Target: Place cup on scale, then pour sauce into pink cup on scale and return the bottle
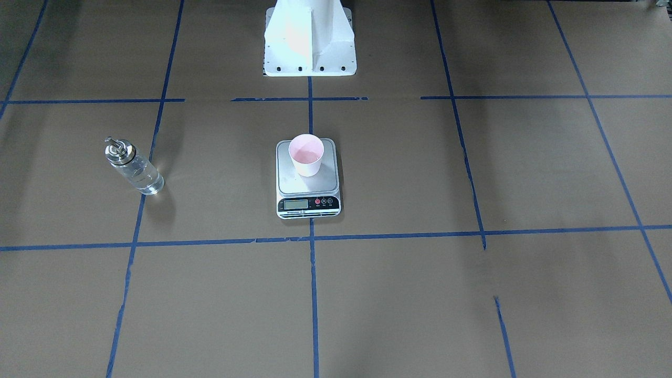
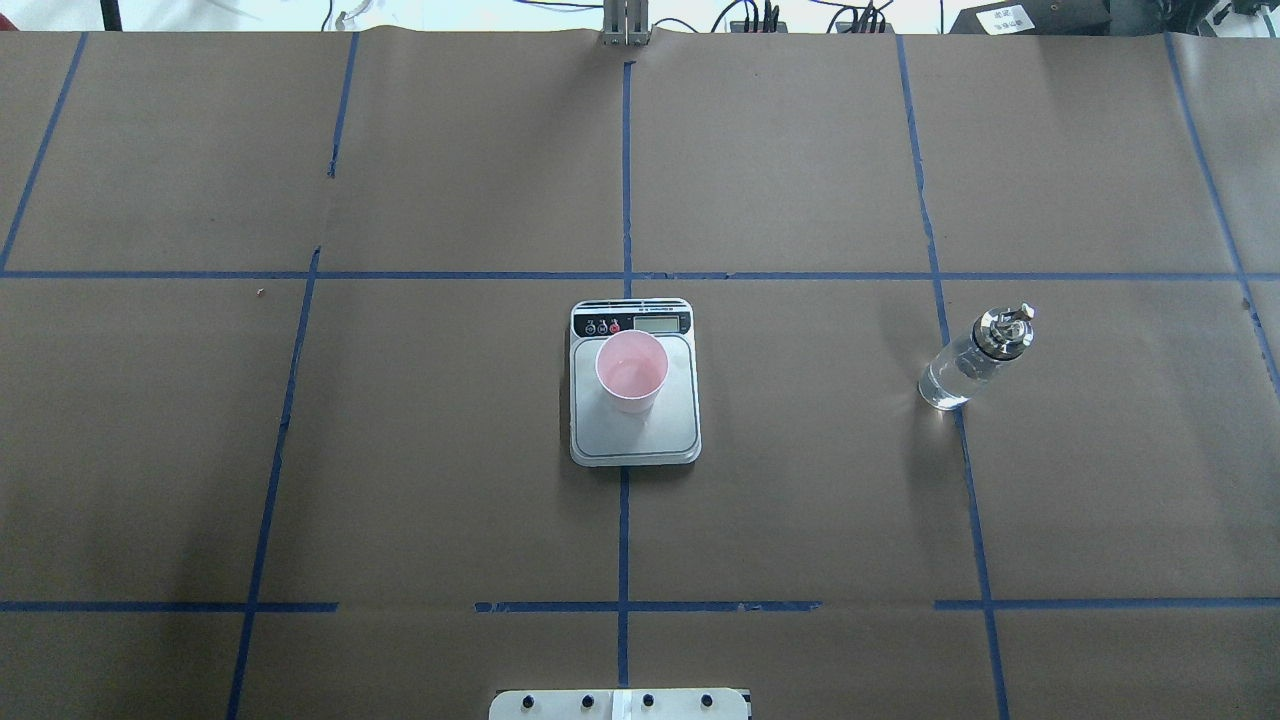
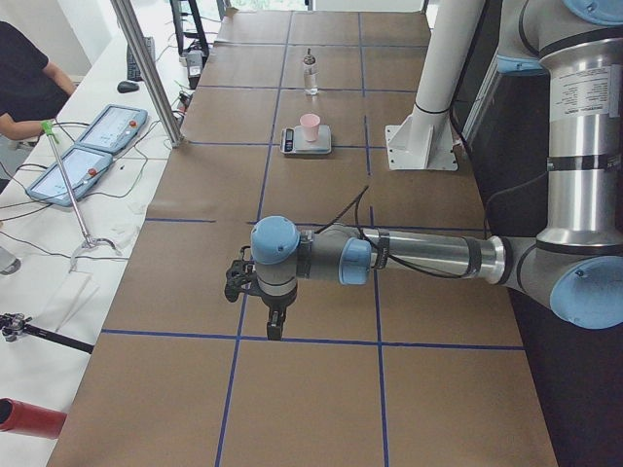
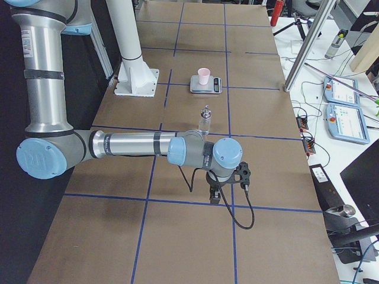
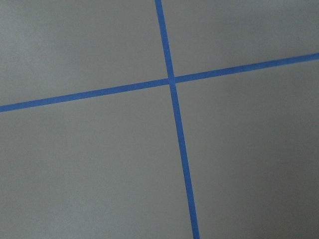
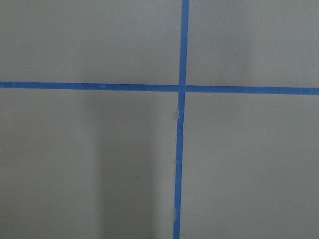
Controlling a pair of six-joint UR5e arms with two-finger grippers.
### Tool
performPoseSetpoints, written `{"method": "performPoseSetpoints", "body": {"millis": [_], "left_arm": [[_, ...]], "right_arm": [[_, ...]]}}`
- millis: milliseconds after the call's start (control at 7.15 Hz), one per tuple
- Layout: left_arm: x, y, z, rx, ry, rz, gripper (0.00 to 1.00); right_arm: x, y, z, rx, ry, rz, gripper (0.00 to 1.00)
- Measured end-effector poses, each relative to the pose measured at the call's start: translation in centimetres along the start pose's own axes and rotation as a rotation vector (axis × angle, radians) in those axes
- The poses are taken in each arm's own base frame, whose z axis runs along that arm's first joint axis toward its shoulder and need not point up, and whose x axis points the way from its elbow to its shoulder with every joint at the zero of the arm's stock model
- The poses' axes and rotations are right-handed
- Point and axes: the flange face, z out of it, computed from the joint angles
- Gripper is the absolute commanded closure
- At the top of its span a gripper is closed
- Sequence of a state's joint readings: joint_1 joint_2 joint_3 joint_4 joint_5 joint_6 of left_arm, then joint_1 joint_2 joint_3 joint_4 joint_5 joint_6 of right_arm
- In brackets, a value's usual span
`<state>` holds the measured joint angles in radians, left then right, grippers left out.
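Observation:
The pink cup (image 1: 306, 155) stands upright on the steel scale (image 1: 315, 185) at the table's middle, also in the overhead view as cup (image 2: 631, 372) on scale (image 2: 640, 440). The clear glass bottle (image 1: 134, 170) with its metal spout stands upright on the table, apart from the scale, on my right side (image 2: 965, 365); clear sauce shows inside it. My left gripper (image 3: 275, 323) hangs over the table's left end, far from the scale. My right gripper (image 4: 214, 194) hangs beyond the bottle (image 4: 205, 120). I cannot tell whether either is open. Both wrist views show only paper and tape.
Brown paper with blue tape lines (image 2: 625, 180) covers the table. My white base pedestal (image 1: 310, 44) stands behind the scale. A metal pole (image 3: 146, 68), control tablets (image 3: 97, 146) and a person (image 3: 24, 83) are at the far side.

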<state>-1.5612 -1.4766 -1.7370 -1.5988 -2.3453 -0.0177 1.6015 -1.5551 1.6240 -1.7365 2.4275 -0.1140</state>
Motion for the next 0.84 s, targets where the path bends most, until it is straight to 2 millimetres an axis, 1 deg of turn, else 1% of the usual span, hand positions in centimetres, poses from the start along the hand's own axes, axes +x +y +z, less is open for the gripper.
{"method": "performPoseSetpoints", "body": {"millis": [839], "left_arm": [[0.29,-0.09,-0.28,0.006,0.002,-0.017,0.0]], "right_arm": [[-0.01,-0.05,-0.01,0.0,-0.001,0.0,0.0]]}}
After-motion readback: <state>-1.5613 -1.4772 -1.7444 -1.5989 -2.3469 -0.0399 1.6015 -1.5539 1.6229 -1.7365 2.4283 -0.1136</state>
